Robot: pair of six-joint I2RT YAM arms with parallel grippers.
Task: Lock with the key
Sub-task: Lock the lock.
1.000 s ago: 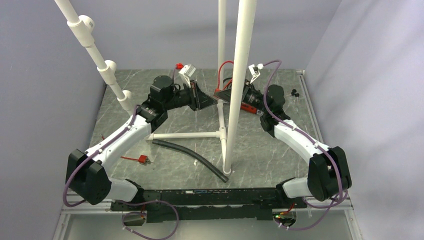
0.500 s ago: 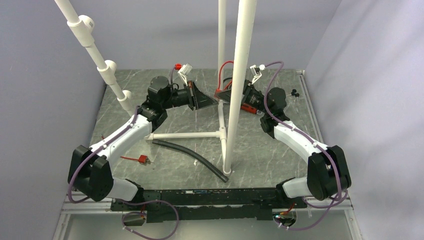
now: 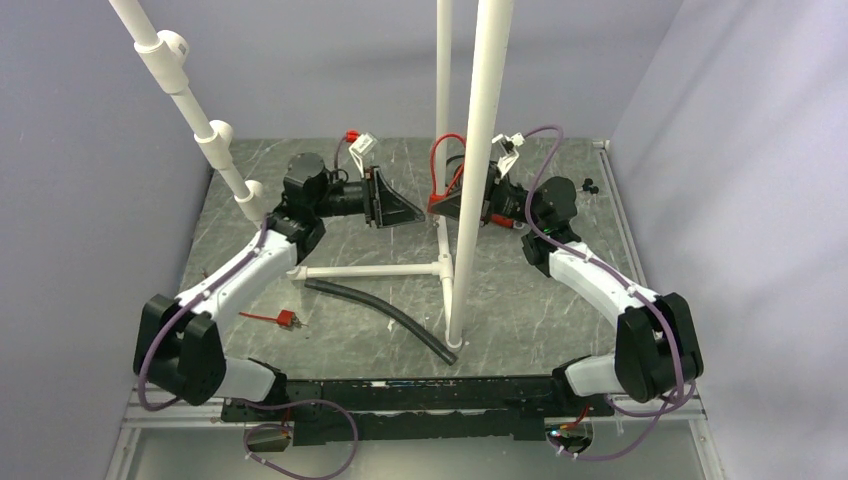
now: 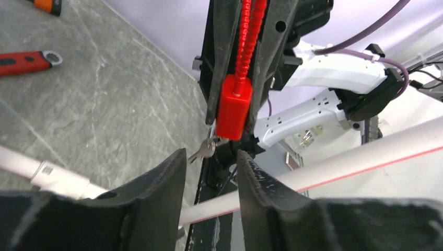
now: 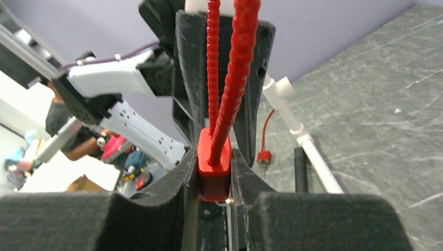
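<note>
Top view: at upper centre of the table (image 3: 340, 345) the left end effector (image 3: 415, 214) and right end effector (image 3: 441, 207) face each other tip to tip, with a red cable (image 3: 435, 170) looping above them. One black hose (image 3: 385, 315) lies mid-frame and one red-handled tool (image 3: 268, 318) at lower left.

Left wrist view: the left end effector's fingers stand apart at the bottom edge. The red padlock (image 4: 233, 112) hangs at centre and one key (image 4: 205, 150) sticks out below it. One wrench (image 4: 23, 60) lies upper left.

Right wrist view: the right end effector is clamped on the red padlock at lower centre. Two cable strands rise from it.
</note>
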